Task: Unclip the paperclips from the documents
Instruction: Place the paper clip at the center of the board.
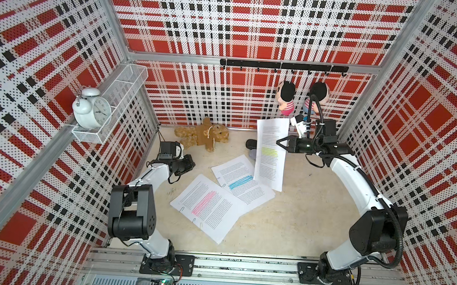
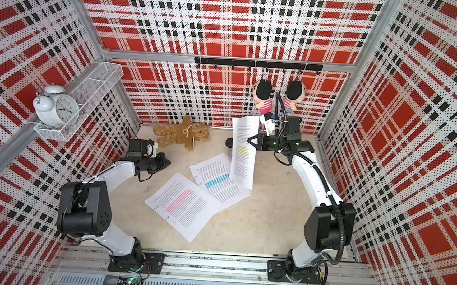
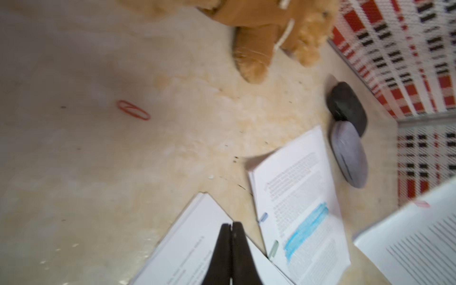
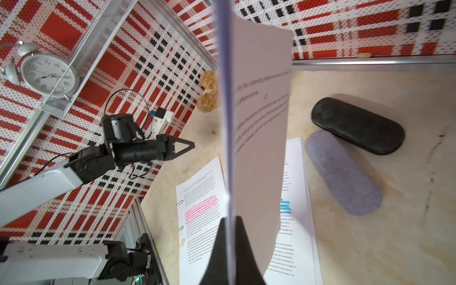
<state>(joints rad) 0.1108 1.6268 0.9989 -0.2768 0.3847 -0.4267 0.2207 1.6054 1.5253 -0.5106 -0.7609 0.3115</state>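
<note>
Plaid-walled booth, beige surface (image 1: 299, 222). Right jaws clenched on yellow-marked document (image 1: 270, 157), held upright, likely presenting pinkish clip (image 3: 422, 203) to left jaws: closed, empty. Red paperclip (image 3: 133, 113) loose ahead of them.

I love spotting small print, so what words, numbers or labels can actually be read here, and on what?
Nothing reads clearly.
Yellow-banded document: black print, blurred even close up.
Blue-banded document: print too small.
Pink-banded document: print too small.
Alarm clock: dial numerals too small.
No brand or label seen elsewhere.
</note>
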